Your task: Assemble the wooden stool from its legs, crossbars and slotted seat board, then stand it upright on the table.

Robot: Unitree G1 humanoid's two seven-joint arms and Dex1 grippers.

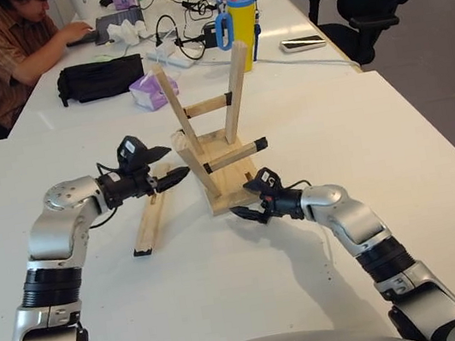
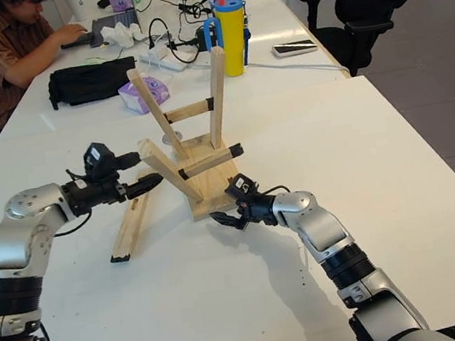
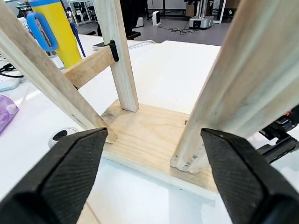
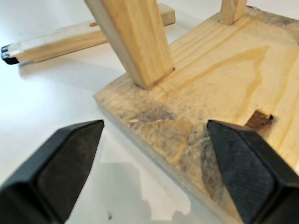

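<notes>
The right pincer [image 1: 248,199] is nearest, low over the white worktop [image 1: 232,308], its two fingers spread wide and facing the near corner of the slotted seat board [image 1: 232,185]; nothing sits between them, and the right wrist view shows that worn corner just ahead of the black fingertips [image 4: 60,172]. The board lies flat near the middle of the worktop with three legs [image 1: 235,91] rising from it, leaning, so the stool is upside down. One crossbar [image 1: 207,104] joins the two far legs high up and a second crossbar [image 1: 234,154] with a black end cap runs lower across the near side. The left pincer [image 1: 168,164] hangs at the stool's left, also spread and holding nothing, its tips close to the nearest leg. Under it a loose wooden piece [image 1: 151,221] lies flat, just beside the board.
</notes>
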